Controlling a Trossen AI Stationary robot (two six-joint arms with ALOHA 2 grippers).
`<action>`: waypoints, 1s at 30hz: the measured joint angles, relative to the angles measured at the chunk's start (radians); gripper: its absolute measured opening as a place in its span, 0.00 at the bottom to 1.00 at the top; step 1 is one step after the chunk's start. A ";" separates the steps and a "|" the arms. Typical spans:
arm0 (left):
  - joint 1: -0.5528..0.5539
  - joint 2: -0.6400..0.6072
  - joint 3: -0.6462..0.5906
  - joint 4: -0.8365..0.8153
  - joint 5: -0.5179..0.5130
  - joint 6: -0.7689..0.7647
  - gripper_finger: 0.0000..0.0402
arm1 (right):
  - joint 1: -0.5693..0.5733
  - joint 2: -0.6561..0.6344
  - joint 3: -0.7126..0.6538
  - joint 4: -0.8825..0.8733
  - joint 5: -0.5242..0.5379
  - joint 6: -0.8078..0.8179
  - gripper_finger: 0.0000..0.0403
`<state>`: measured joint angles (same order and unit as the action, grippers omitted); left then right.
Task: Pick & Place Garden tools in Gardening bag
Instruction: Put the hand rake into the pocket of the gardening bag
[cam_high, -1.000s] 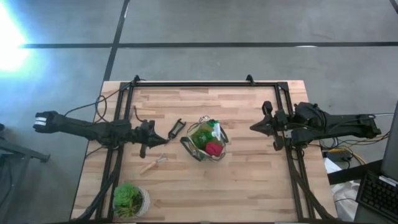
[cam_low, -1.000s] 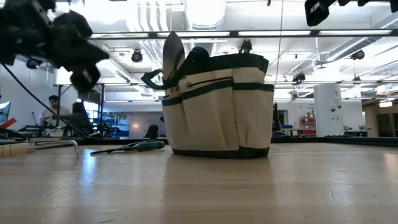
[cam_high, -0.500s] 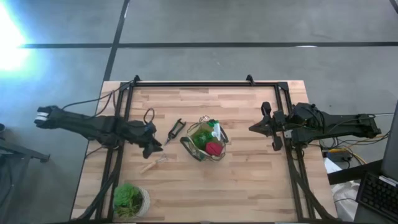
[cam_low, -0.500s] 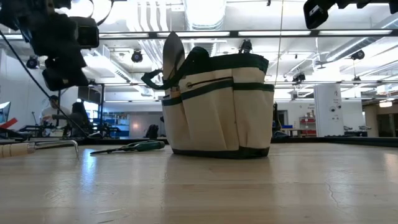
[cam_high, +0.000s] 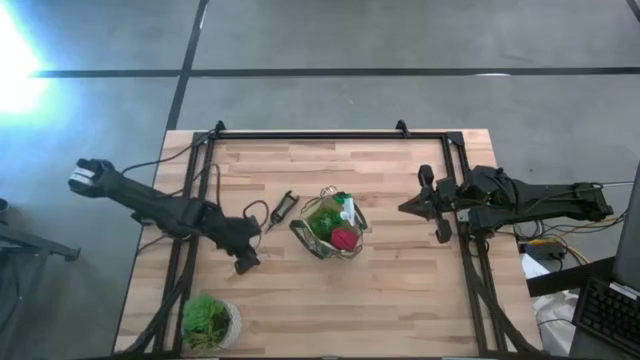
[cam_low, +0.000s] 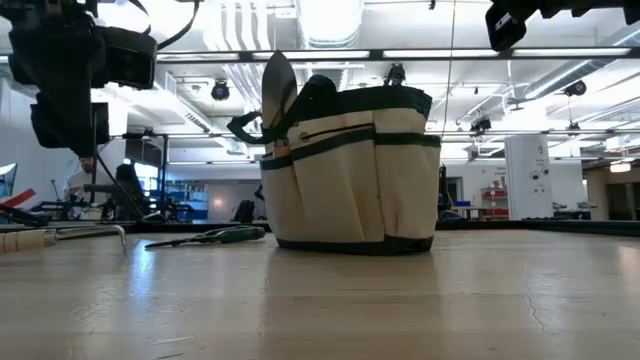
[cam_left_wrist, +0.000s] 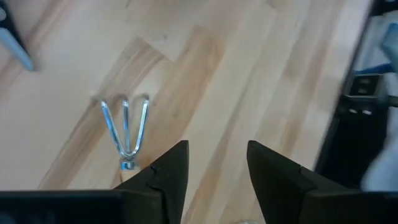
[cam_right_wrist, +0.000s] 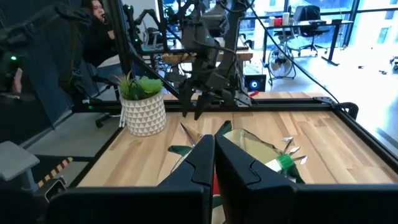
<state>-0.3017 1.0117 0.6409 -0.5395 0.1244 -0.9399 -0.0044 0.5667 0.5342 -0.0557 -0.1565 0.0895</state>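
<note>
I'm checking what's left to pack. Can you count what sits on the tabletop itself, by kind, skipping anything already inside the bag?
Loose hand tools: 2, a fork and pruners
Bags: 1
Potted plants: 1
Total: 4

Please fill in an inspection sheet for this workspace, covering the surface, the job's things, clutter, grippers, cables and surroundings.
Surface: wooden table, black frame round it.
Job's things: gardening bag mid-table, tools already inside; hand fork and pruners lie on the wood, left of the bag.
Clutter: potted plant at the near left corner.
Grippers: left gripper open above the fork; right gripper shut, waiting right of the bag.
Cables: loops along the left arm; a bundle beyond the table's right edge.
Surroundings: lab room with desks, chairs and seated people.
</note>
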 joint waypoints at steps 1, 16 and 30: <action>-0.009 0.015 0.010 -0.010 -0.015 -0.007 0.41 | 0.000 0.000 -0.001 0.000 0.000 0.000 0.02; -0.105 0.262 0.128 -0.211 -0.057 -0.119 0.38 | 0.000 0.000 -0.026 0.002 0.001 -0.023 0.02; -0.104 0.399 0.125 -0.235 -0.078 -0.074 0.38 | 0.000 0.000 -0.030 0.008 0.001 -0.023 0.02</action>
<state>-0.4057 1.4111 0.7658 -0.7746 0.0465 -1.0141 -0.0048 0.5667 0.5039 -0.0482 -0.1558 0.0666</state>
